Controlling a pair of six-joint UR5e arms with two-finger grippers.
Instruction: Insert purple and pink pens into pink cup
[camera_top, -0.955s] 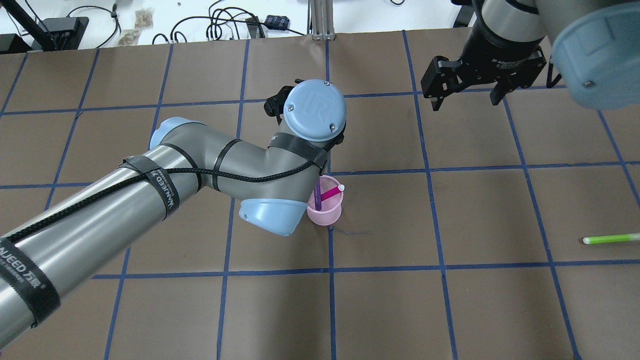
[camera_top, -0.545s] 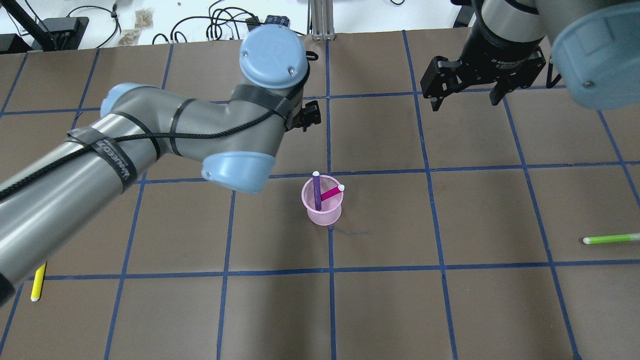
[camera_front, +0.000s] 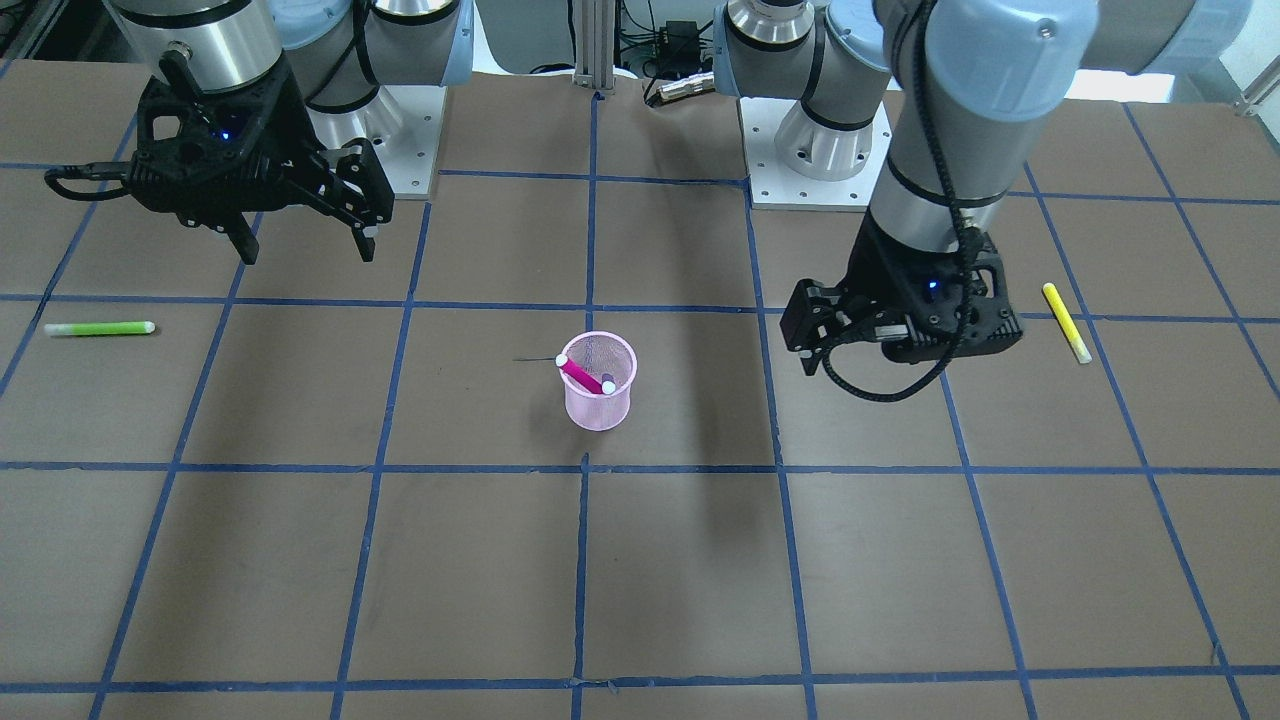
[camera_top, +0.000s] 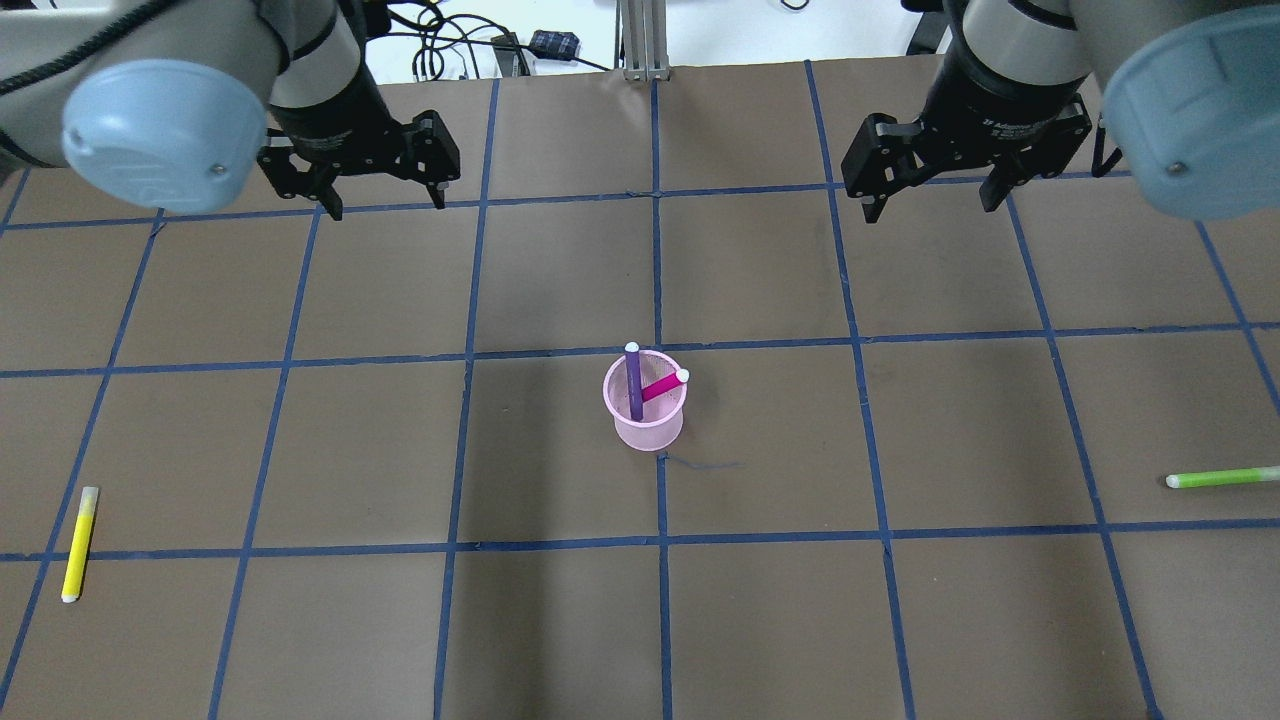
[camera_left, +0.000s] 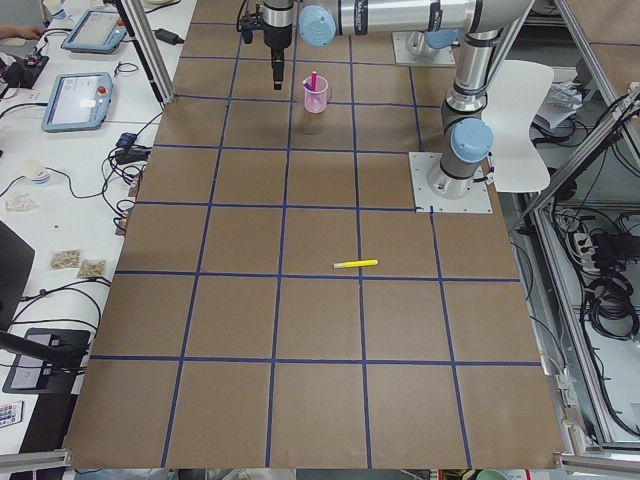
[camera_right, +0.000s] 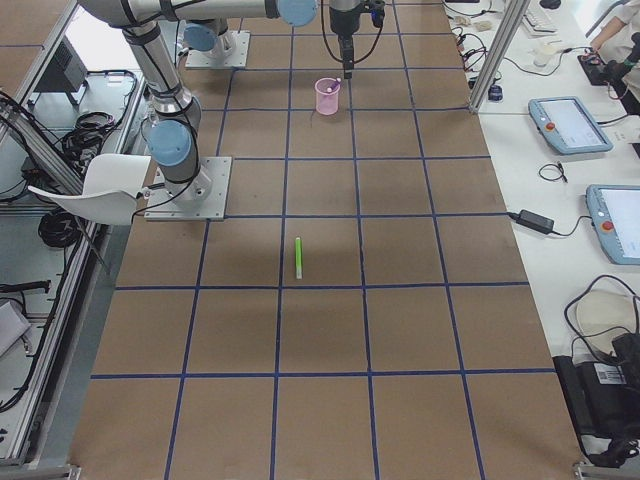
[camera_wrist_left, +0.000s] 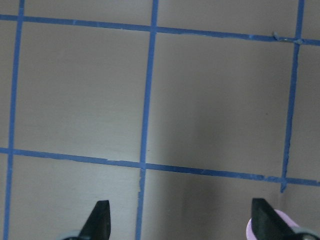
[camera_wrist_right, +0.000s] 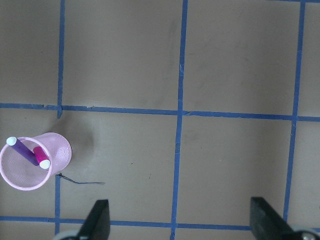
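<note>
The pink mesh cup (camera_top: 650, 430) stands upright near the table's middle. The purple pen (camera_top: 633, 380) and the pink pen (camera_top: 662, 386) both stand inside it, leaning on the rim. The cup also shows in the front view (camera_front: 598, 405) and in the right wrist view (camera_wrist_right: 62, 150), with the purple pen (camera_wrist_right: 20, 149) and pink pen (camera_wrist_right: 40, 157) in it. My left gripper (camera_top: 385, 205) is open and empty, high and well to the cup's far left. My right gripper (camera_top: 930, 208) is open and empty, to the cup's far right. Both wrist views show spread fingertips (camera_wrist_left: 100, 220) (camera_wrist_right: 265, 220).
A yellow pen (camera_top: 80, 545) lies near the table's left edge and a green pen (camera_top: 1220, 478) near the right edge. Blue tape lines grid the brown table (camera_top: 760, 600). Cables lie beyond the far edge (camera_top: 450, 50).
My left arm has swung up and away from the cup to the far left, empty. Both pens stay in the cup. The right arm has not moved.
</note>
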